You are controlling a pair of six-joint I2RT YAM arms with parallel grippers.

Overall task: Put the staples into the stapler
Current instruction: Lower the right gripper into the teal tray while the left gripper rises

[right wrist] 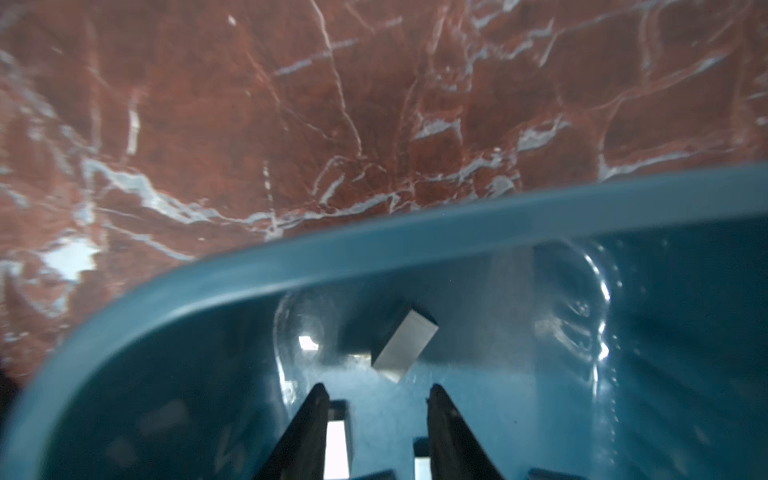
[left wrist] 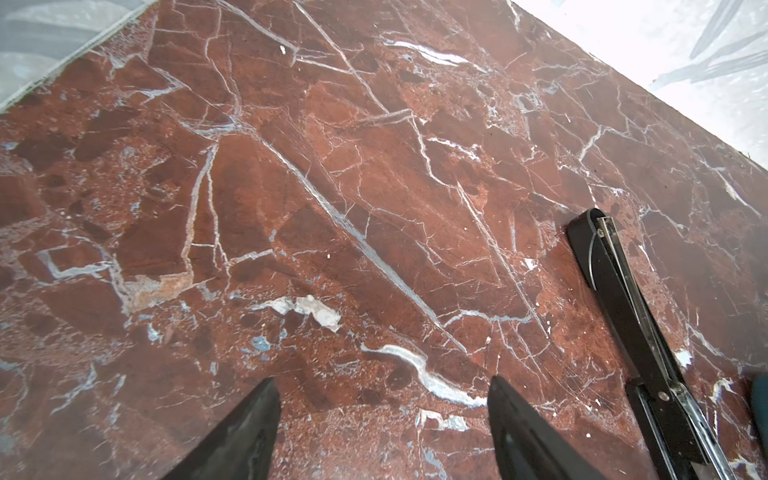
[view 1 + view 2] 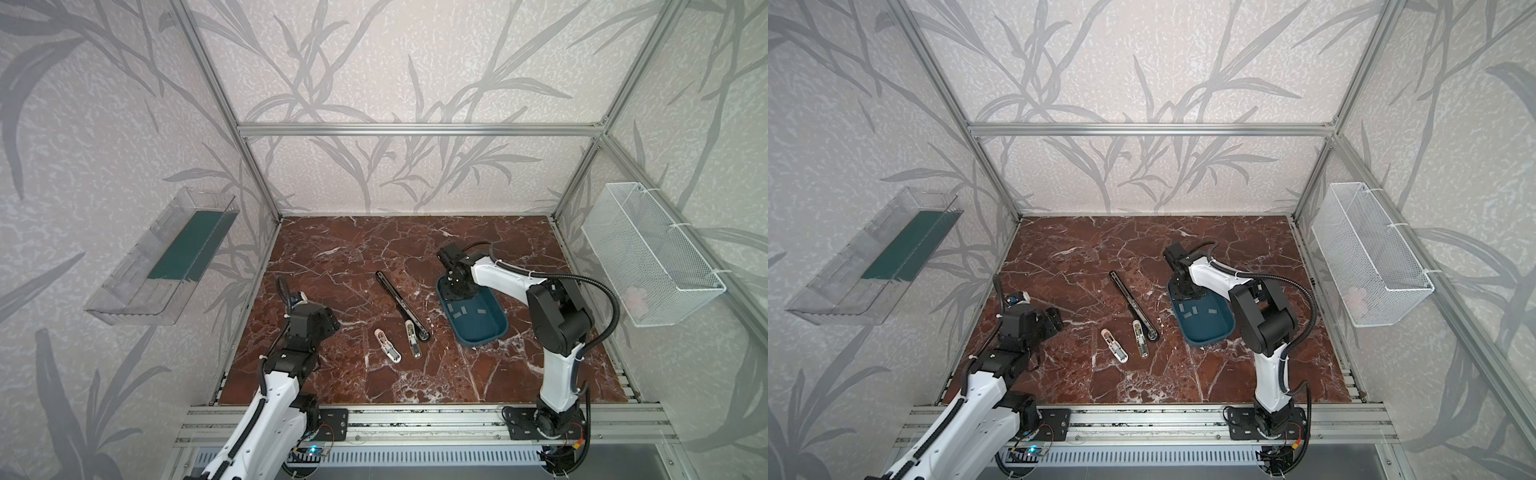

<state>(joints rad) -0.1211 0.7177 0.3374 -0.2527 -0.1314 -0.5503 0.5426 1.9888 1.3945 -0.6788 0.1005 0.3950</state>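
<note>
Several grey staples (image 3: pixel 460 311) (image 3: pixel 1194 311) lie in a blue tray (image 3: pixel 486 328) (image 3: pixel 1208 338) on the right of the table. My right gripper (image 3: pixel 455 291) (image 3: pixel 1185 291) (image 1: pixel 376 388) reaches down into the tray's far end, open, with nothing clamped. One strip (image 1: pixel 405 347) leans on the tray wall just ahead of its tips. A long black stapler (image 3: pixel 401 305) (image 3: pixel 1133 303) (image 2: pixel 636 316) lies mid-table. Beside it lie a small silver stapler (image 3: pixel 412 340) (image 3: pixel 1140 338) and a small white stapler (image 3: pixel 387 346) (image 3: pixel 1114 345). My left gripper (image 3: pixel 330 322) (image 3: pixel 1054 318) (image 2: pixel 382 380) hovers open and empty to their left.
The tabletop is red marble (image 3: pixel 374 249). A clear plastic bin (image 3: pixel 162 257) hangs on the left wall and a white wire basket (image 3: pixel 652 257) on the right wall. Aluminium frame posts stand at the table's corners.
</note>
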